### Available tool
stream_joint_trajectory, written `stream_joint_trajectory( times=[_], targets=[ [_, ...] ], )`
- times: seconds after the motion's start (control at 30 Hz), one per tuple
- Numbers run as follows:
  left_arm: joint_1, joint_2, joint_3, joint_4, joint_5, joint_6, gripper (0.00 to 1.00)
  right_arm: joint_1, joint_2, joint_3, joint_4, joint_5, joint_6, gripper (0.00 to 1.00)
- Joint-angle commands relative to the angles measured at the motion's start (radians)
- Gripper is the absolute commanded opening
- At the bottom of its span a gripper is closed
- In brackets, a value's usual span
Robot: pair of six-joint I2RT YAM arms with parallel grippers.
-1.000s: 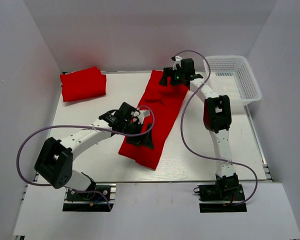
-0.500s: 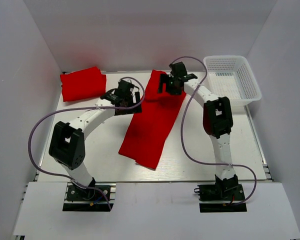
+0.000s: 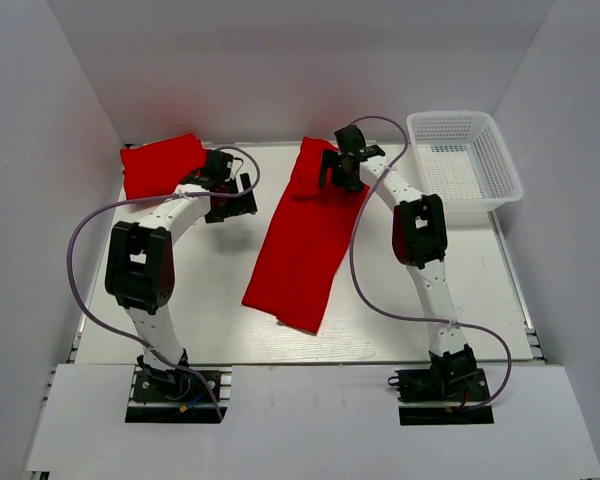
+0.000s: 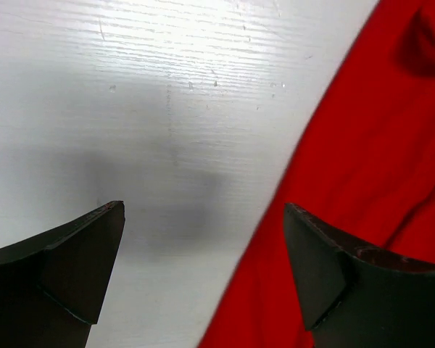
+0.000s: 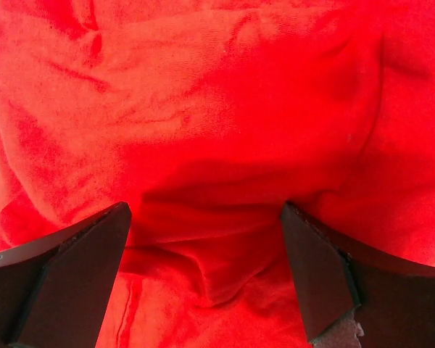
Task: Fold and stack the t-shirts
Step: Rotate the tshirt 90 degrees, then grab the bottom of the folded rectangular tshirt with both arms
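Observation:
A red t-shirt (image 3: 305,235), folded into a long strip, lies slanted across the middle of the table. A second red t-shirt (image 3: 160,165) lies folded at the back left. My left gripper (image 3: 235,200) is open and empty over bare table just left of the strip's upper part; the left wrist view shows the strip's edge (image 4: 362,188) under its right finger. My right gripper (image 3: 342,172) is open and empty over the strip's far end; the right wrist view shows wrinkled red cloth (image 5: 203,130) between its fingers.
A white mesh basket (image 3: 465,160) stands at the back right. White walls enclose the table on the left, back and right. The arms' bases sit at the near edge.
My left gripper has left the strip's near part and swung back-left to the table beside the folded shirt. My right gripper shifted lower and slightly nearer over the strip's far end.

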Motion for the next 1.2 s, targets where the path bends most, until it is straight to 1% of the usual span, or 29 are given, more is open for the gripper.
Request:
stream_joint_trajectory(
  times=[0.0, 0.03, 0.1, 0.13, 0.17, 0.2, 0.23, 0.3, 0.4, 0.43, 0.47, 0.5, 0.53, 0.57, 0.6, 0.63, 0.67, 0.7, 0.73, 0.77, 0.8, 0.83, 0.87, 0.9, 0.93, 0.97, 1.0, 1.03, 1.17],
  targets=[
    [0.005, 0.007, -0.020, 0.060, 0.123, 0.050, 1.00, -0.025, 0.090, 0.018, -0.005, 0.076, -0.048, 0.90],
    [0.014, 0.007, -0.033, 0.071, 0.141, 0.080, 1.00, -0.028, 0.088, 0.016, 0.015, 0.069, -0.054, 0.90],
    [0.014, 0.016, -0.042, 0.080, 0.187, 0.093, 1.00, -0.037, 0.100, 0.019, 0.121, 0.055, -0.100, 0.90],
    [0.014, 0.016, -0.042, 0.090, 0.204, 0.123, 1.00, -0.038, 0.106, 0.018, 0.153, 0.029, -0.118, 0.90],
    [0.014, 0.016, -0.042, 0.102, 0.227, 0.134, 1.00, -0.046, 0.114, 0.018, 0.225, -0.011, -0.134, 0.90],
    [0.014, 0.016, -0.053, 0.102, 0.238, 0.144, 1.00, -0.051, 0.126, 0.066, 0.239, -0.029, -0.147, 0.90],
    [0.014, 0.016, -0.053, 0.102, 0.252, 0.168, 1.00, -0.052, 0.122, 0.061, 0.276, -0.048, -0.157, 0.90],
    [0.014, 0.007, -0.053, 0.088, 0.252, 0.168, 1.00, -0.051, 0.110, 0.033, 0.401, -0.039, -0.219, 0.90],
    [0.014, -0.004, -0.053, 0.045, 0.243, 0.168, 1.00, -0.049, 0.080, 0.045, 0.452, -0.036, -0.250, 0.90],
    [0.000, -0.022, -0.063, 0.033, 0.243, 0.168, 1.00, -0.051, 0.027, 0.038, 0.451, -0.051, -0.293, 0.90],
    [-0.012, -0.034, -0.085, 0.022, 0.228, 0.168, 1.00, -0.051, -0.001, 0.019, 0.452, -0.052, -0.302, 0.90],
    [-0.012, -0.050, -0.100, 0.022, 0.227, 0.168, 1.00, -0.043, -0.031, -0.002, 0.459, -0.101, -0.313, 0.90],
    [-0.012, -0.065, -0.118, 0.022, 0.227, 0.168, 1.00, -0.041, -0.142, -0.106, 0.468, -0.123, -0.341, 0.90],
    [-0.012, -0.097, -0.167, 0.048, 0.244, 0.147, 1.00, -0.038, -0.186, -0.154, 0.475, -0.162, -0.342, 0.90],
    [-0.021, -0.113, -0.193, 0.063, 0.259, 0.147, 1.00, -0.034, -0.237, -0.204, 0.520, -0.211, -0.339, 0.90],
    [-0.021, -0.126, -0.217, 0.074, 0.275, 0.132, 1.00, -0.034, -0.378, -0.379, 0.532, -0.235, -0.329, 0.90],
    [-0.021, -0.137, -0.243, 0.074, 0.275, 0.121, 1.00, -0.029, -0.427, -0.442, 0.547, -0.250, -0.321, 0.90],
    [-0.030, -0.157, -0.255, 0.074, 0.275, 0.121, 1.00, -0.025, -0.564, -0.561, 0.578, -0.252, -0.301, 0.90],
    [-0.039, -0.168, -0.270, 0.074, 0.275, 0.121, 1.00, -0.023, -0.608, -0.618, 0.587, -0.250, -0.272, 0.90],
    [-0.040, -0.179, -0.304, 0.074, 0.261, 0.121, 1.00, -0.020, -0.648, -0.786, 0.592, -0.262, -0.248, 0.90],
    [-0.062, -0.208, -0.325, 0.091, 0.261, 0.110, 1.00, -0.017, -0.761, -0.838, 0.588, -0.267, -0.235, 0.90],
    [-0.072, -0.222, -0.367, 0.103, 0.261, 0.110, 1.00, -0.008, -0.792, -0.885, 0.571, -0.273, -0.202, 0.90],
    [-0.081, -0.234, -0.388, 0.114, 0.270, 0.099, 1.00, -0.003, -0.820, -1.013, 0.543, -0.304, -0.186, 0.90],
    [-0.093, -0.248, -0.408, 0.139, 0.290, 0.099, 1.00, 0.000, -0.890, -1.054, 0.529, -0.315, -0.171, 0.90],
    [-0.118, -0.278, -0.456, 0.152, 0.290, 0.099, 1.00, 0.017, -0.909, -1.085, 0.491, -0.341, -0.161, 0.90],
    [-0.130, -0.291, -0.479, 0.180, 0.299, 0.099, 1.00, 0.021, -0.942, -1.183, 0.474, -0.374, -0.154, 0.90],
    [-0.142, -0.301, -0.500, 0.180, 0.299, 0.089, 1.00, 0.024, -0.972, -1.209, 0.459, -0.396, -0.149, 0.90],
    [-0.164, -0.312, -0.532, 0.180, 0.299, 0.088, 1.00, 0.040, -0.983, -1.258, 0.407, -0.402, -0.149, 0.90],
    [-0.214, -0.343, -0.603, 0.215, 0.299, 0.065, 1.00, 0.066, -1.096, -1.427, 0.385, -0.405, -0.116, 0.90]
  ],
)
